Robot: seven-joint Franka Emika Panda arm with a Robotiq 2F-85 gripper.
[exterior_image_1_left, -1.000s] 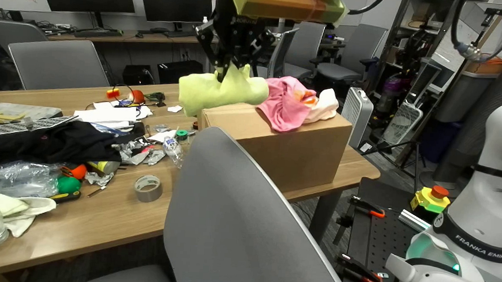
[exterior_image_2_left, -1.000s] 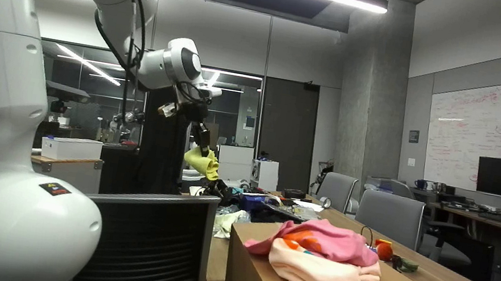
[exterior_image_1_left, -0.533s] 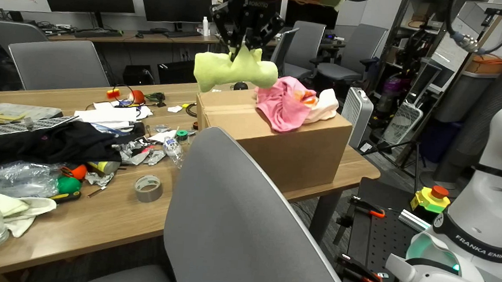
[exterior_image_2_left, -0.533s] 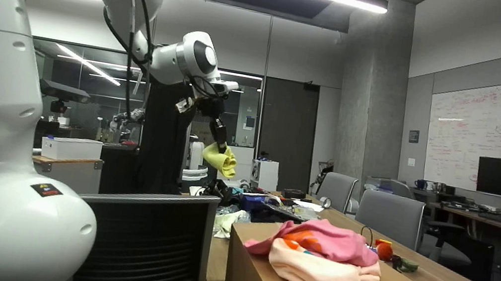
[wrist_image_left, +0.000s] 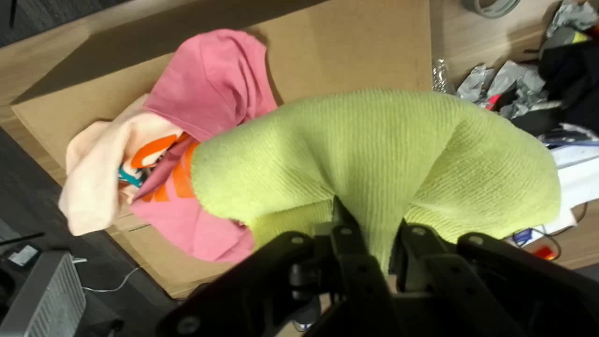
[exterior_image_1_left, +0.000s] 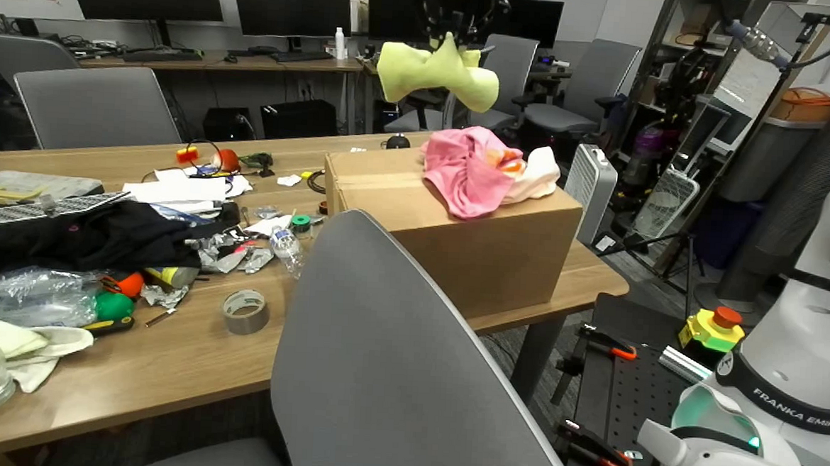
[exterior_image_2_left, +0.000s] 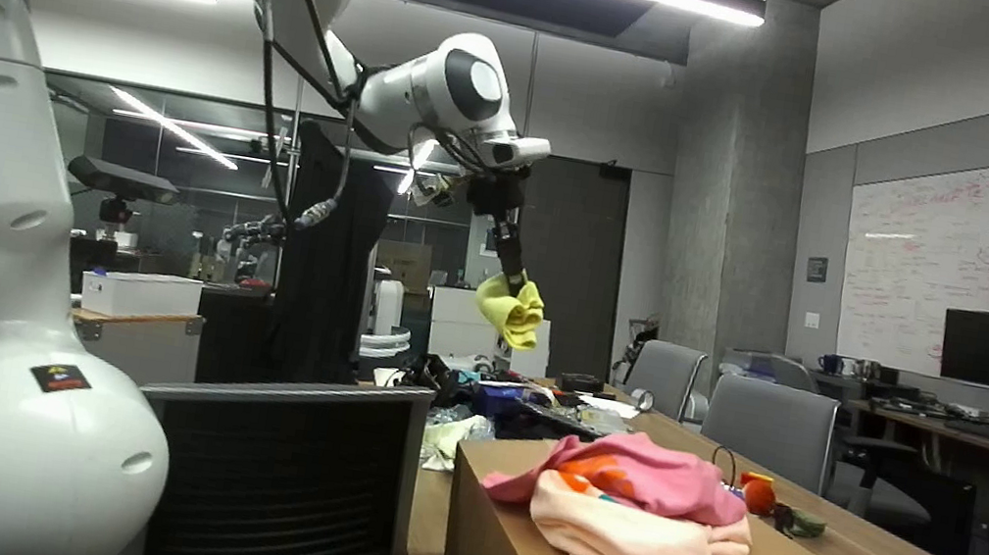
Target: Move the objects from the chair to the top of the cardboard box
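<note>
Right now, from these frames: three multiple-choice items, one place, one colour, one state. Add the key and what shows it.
1. Relative to the cardboard box, where is the pink cloth?
A. Inside
B. On top
C. Underneath

2. What colour is the held cloth?
A. Yellow-green
B. Navy
C. Black

3. How is the held cloth?
A. Pressed flat on the cardboard box
B. Tucked under the cardboard box
C. Raised in the air

1 B: both exterior views show it lying on the upper face.
2 A: that colour shows in all three views.
3 C: both exterior views show it hanging from the tool, apart from the cardboard box.
</note>
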